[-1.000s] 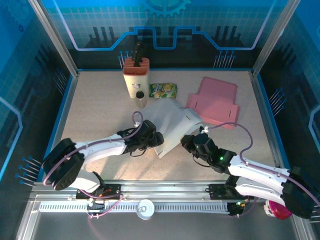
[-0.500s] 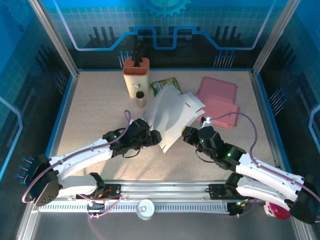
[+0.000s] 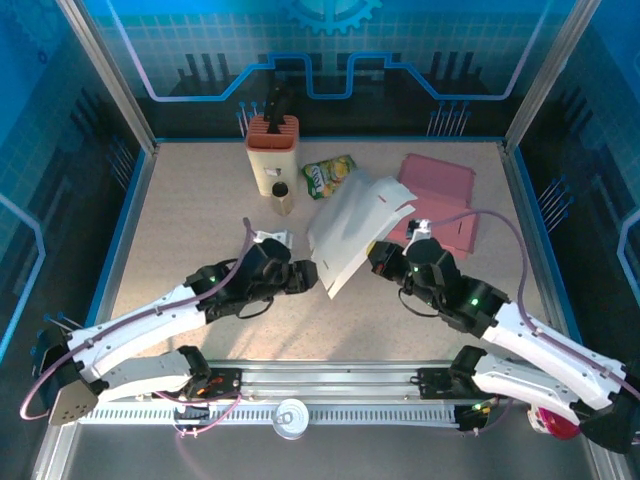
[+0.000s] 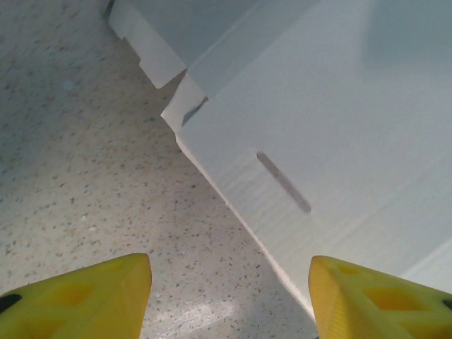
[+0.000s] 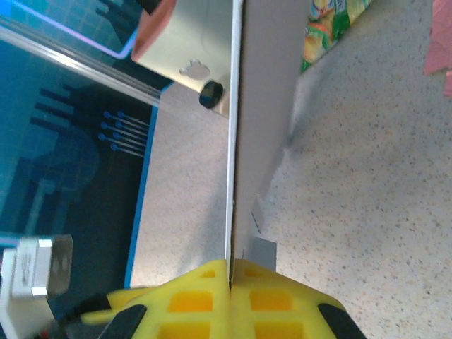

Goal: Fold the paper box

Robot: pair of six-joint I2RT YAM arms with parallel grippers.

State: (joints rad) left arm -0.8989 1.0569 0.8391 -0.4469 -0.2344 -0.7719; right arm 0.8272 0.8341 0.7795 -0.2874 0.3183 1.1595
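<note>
Our left gripper [image 3: 308, 277] hovers empty, jaws apart, just left of the white paper box [image 3: 350, 232], which stands tilted in the middle. Our right gripper [image 3: 378, 258] pinches its right edge tight. We'd best take the left panel near a crease, then fold gently.

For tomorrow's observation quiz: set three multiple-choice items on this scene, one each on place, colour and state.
1. The pink box blank lies: A) right of the white sheet B) at the near edge C) in the far left corner.
2. The snack packet is: A) green and yellow B) red C) black.
3. The right gripper is: A) open B) shut on the white sheet C) shut on the packet.
1A, top view shows it past the sheet's right edge; 2A, its wrapper; 3B, wrist view shows it pinching the sheet.
</note>
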